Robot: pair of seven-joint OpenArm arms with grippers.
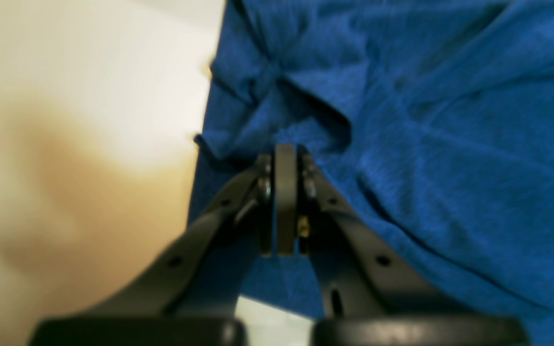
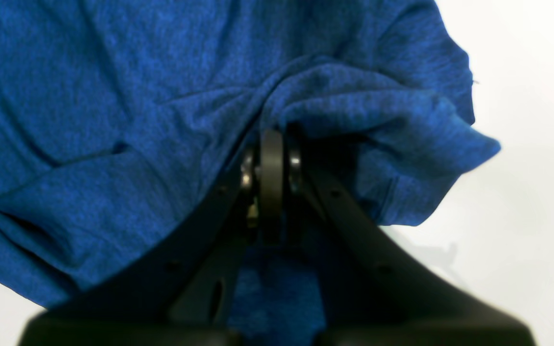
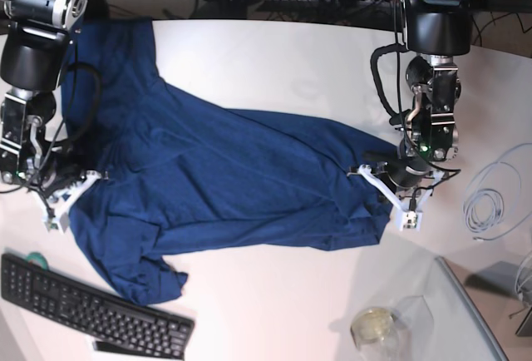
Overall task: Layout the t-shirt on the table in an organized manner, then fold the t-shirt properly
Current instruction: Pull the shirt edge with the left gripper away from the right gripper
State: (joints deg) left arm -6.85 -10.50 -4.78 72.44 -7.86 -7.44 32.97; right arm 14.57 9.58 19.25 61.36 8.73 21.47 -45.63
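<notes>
Left gripper closed tight, jaws pinched on a bunched fold at the edge of the t-shirt. Right gripper likewise clamped shut, with a thick ridge of blue fabric gathered just above its tips. T-shirt spread rumpled across the white tabletop, stretched between the two grippers and creased throughout, one sleeve reaching away past the right gripper toward the far edge. Black keyboard on the tabletop near the right gripper, just beside the shirt's lower hem. Clear tray near the left gripper, apart from the cloth.
</notes>
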